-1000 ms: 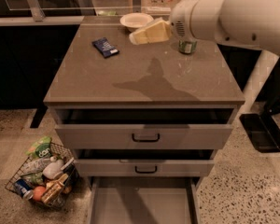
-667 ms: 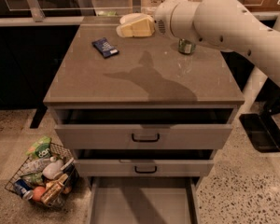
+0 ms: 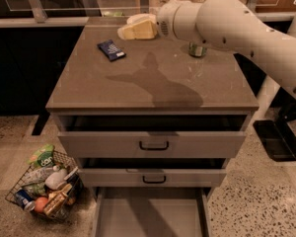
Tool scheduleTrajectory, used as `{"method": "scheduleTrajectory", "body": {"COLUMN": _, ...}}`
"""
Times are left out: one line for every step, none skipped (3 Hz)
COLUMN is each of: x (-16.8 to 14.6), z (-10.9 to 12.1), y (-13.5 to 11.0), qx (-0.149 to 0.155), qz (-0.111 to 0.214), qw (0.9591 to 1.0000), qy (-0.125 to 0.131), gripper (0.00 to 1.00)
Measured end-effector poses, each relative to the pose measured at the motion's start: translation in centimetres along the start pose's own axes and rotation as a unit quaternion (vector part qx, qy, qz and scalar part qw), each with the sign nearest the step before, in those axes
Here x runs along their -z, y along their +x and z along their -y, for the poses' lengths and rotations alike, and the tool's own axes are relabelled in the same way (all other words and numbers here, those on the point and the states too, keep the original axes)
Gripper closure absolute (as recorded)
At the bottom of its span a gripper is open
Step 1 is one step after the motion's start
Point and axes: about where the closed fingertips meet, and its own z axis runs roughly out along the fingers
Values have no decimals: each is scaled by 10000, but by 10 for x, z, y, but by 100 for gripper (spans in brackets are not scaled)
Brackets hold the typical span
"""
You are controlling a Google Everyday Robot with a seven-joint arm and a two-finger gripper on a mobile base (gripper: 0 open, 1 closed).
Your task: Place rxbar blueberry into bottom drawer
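The rxbar blueberry (image 3: 111,50), a small flat dark navy bar, lies on the cabinet top toward the back left. My gripper (image 3: 134,31) hovers above the top, just right of and behind the bar, not touching it, with cream fingers pointing left. The white arm reaches in from the right. The bottom drawer (image 3: 150,214) is pulled out at the base of the cabinet, its grey floor bare. A green soda can (image 3: 198,49) stands at the back right, partly hidden by the arm.
The two upper grey drawers (image 3: 153,144) with dark handles stand slightly ajar. A wire basket (image 3: 44,186) of snacks and cans sits on the floor at the left. A white bowl (image 3: 140,19) rests at the back of the cabinet top (image 3: 153,73).
My gripper and arm have swung left across the cabinet top, from near the can toward the bar. The bar has not moved.
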Motion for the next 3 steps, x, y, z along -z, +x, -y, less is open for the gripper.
{"method": "scheduleTrajectory", "body": {"x": -45, "z": -3, "y": 12, "qx": -239, "qz": 36, "qw": 9996, "qy": -126, "gripper": 0}}
{"method": "scheduleTrajectory", "body": {"x": -105, "z": -15, "y": 35, "qx": -431, "qz": 120, "qw": 9983, "qy": -379, "gripper": 0}}
{"method": "scheduleTrajectory", "body": {"x": -139, "z": -22, "y": 53, "qx": -481, "qz": 172, "qw": 9972, "qy": -544, "gripper": 0}}
